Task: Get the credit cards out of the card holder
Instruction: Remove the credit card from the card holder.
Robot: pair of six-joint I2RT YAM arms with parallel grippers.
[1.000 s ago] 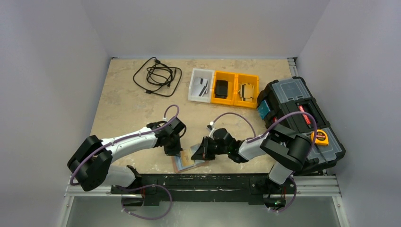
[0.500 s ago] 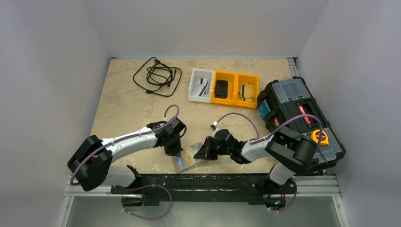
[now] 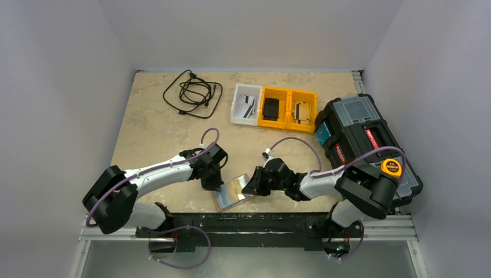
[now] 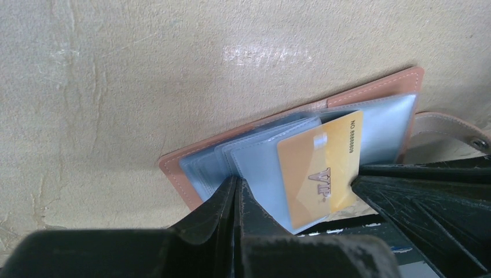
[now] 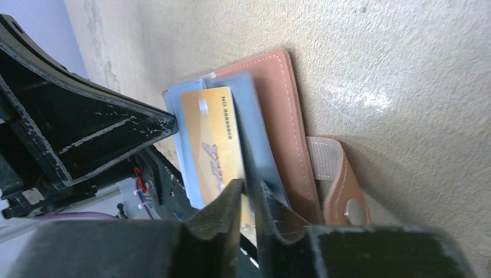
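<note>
Presently, nearest the lens in the left wrist view, the left gripper (image 4: 234, 191) sits at bottom centre with its jaws fully together. Its tips bear on the near edge of a clear sleeve, and whether a leaf is pinched between them cannot be told. In the right wrist view the right gripper (image 5: 250, 191), also at bottom centre, shows only a hairline slit between its jaws. A thin edge, sleeve or card, runs into that slit; whether it is clamped cannot be told. Just beyond those tips, toward centre left, lies the credit card (image 5: 211, 145), gold and apparently partly out of its sleeve. Judged: light, stiff, thin and glossy, so apt to slip. It is best pinched at whichever edge stands free and drawn straight along the pocket. Beneath it the card holder (image 5: 284, 110) lies open and flat. Its leather looks supple and its sleeves floppy, so it likely needs pinning during the draw. Its strap (image 5: 341, 185) trails to the lower right, and the table (image 5: 405, 69) fills the upper right.
</note>
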